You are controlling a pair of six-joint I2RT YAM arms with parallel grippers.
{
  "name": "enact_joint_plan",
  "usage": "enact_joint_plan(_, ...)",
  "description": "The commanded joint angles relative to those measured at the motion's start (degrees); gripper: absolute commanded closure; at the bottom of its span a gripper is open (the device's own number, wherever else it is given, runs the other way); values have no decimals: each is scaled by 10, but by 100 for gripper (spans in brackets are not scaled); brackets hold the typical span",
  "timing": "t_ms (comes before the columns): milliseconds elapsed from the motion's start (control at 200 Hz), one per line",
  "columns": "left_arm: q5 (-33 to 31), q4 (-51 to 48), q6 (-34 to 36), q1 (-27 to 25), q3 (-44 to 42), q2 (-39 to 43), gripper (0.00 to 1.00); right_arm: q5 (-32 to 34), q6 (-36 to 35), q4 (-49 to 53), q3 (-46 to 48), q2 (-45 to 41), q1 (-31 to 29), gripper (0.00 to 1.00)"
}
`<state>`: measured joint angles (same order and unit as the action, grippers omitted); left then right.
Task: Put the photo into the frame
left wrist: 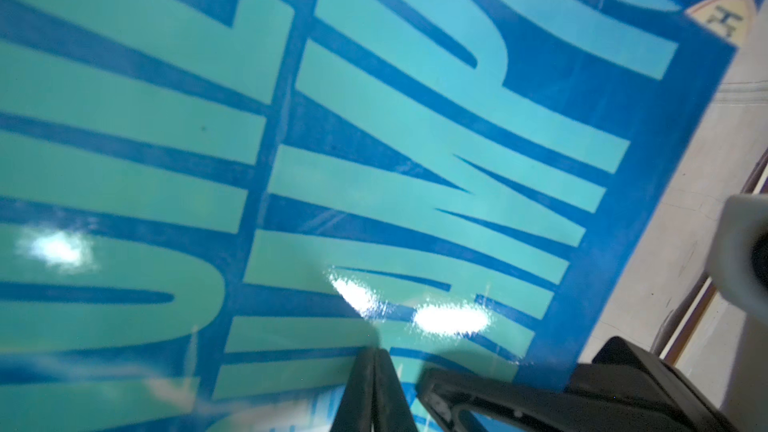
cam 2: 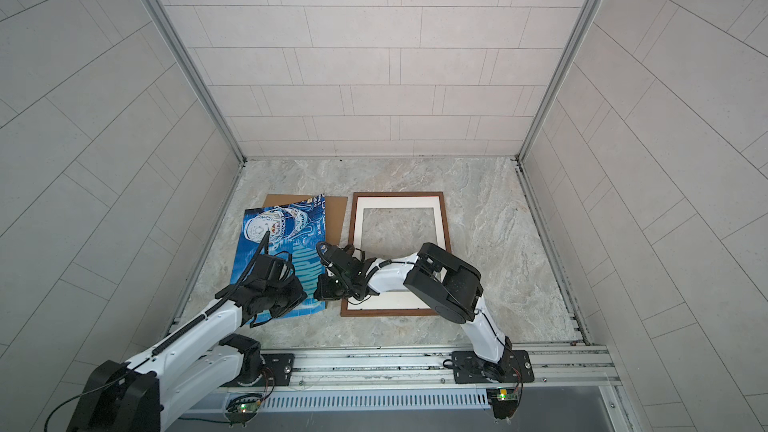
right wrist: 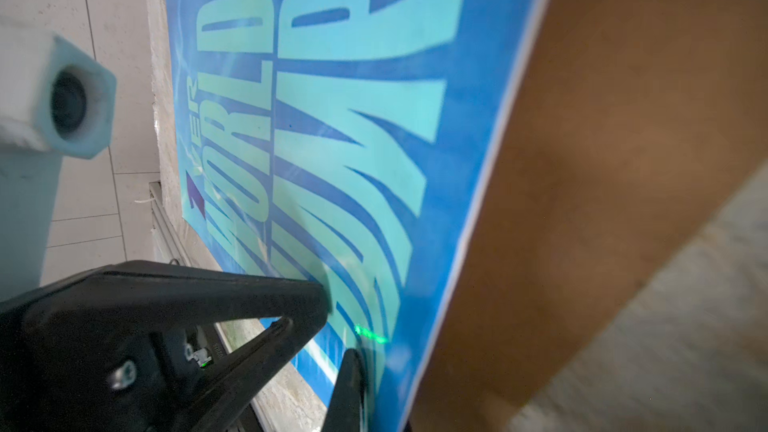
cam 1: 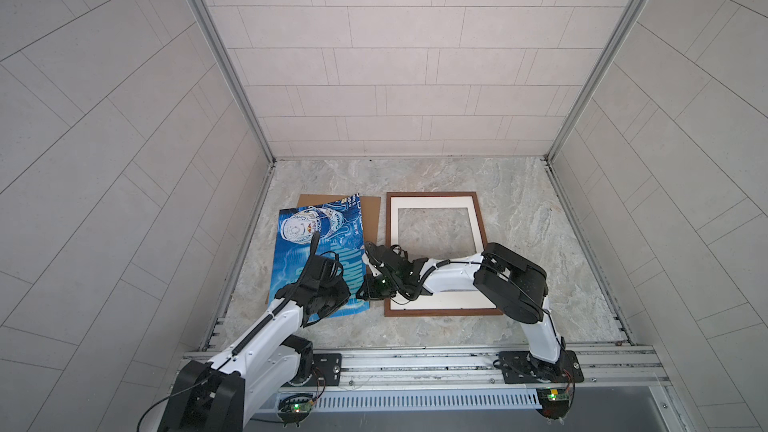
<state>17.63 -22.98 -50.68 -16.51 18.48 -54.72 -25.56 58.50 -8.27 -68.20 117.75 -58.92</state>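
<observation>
Photo (cam 1: 291, 259) partly on board (cam 1: 371, 218), left gripper (left wrist: 374, 384) pressed together on its lettering, right gripper (right wrist: 374, 384) pinching its edge, frame (cam 1: 482, 222) beside.

Grey tiled walls (cam 1: 374, 56); marbled tabletop (cam 1: 519, 209); aluminium rail (cam 1: 415, 361).

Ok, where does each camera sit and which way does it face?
Top views: high over the front rail, looking down at the table; left arm and right arm show, photo left, frame right.
Left wrist: on the left arm, facing down onto the photo's lettering; left gripper shows.
Right wrist: on the right arm, facing along the photo's edge and the brown board; right gripper shows.
Shared: each wrist view catches the other gripper.
</observation>
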Motion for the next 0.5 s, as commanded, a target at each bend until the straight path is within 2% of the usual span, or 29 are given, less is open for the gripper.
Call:
enact_joint_plan(0, -6, -84, 14, 1, 24, -6, 90, 55, -50, 69, -5, -31, 1, 100)
enact_joint_plan(135, -28, -147, 35, 2, 87, 7, 87, 96, -89, 102, 10, -72, 2, 100)
enact_joint_plan(365, -62, -206, 51, 2, 173, 40, 84, 117, -135, 161, 17, -129, 8, 100)
enact_joint_plan(440, -54, -200, 62, 3, 199, 38, 79, 135, -165, 197, 16, -159, 9, 100)
enact_joint_plan(495, -41, -194, 78, 3, 228, 18, 70, 148, -188, 230, 10, -178, 11, 100)
